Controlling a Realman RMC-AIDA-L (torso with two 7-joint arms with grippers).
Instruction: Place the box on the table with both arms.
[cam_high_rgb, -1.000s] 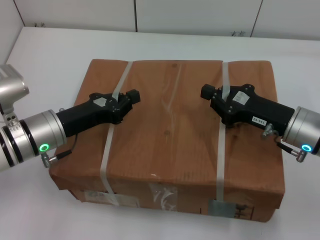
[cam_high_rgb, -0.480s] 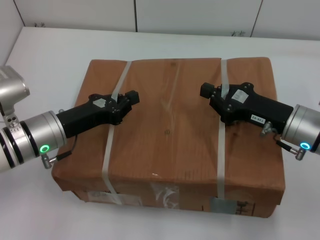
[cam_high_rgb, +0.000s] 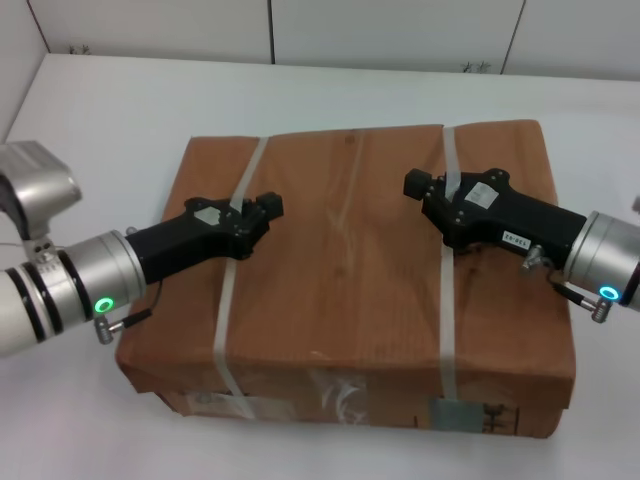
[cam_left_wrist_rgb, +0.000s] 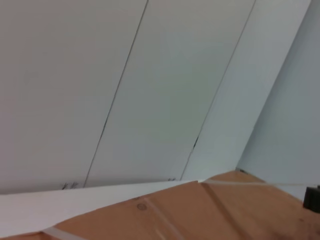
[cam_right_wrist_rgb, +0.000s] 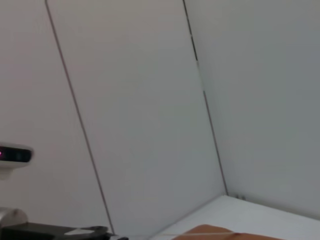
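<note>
Box (cam_high_rgb: 345, 270) under both grippers, L (cam_high_rgb: 268, 208) & R (cam_high_rgb: 417, 184); finger state can't tell.

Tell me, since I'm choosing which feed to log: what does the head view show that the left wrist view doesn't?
Only the head view shows both arms over the box: the left pincer at the left white strap, the right pincer at the right strap, plus the taped, labelled front side. The left wrist view shows the panelled wall higher up. Both show the box's brown top and the white table.
</note>
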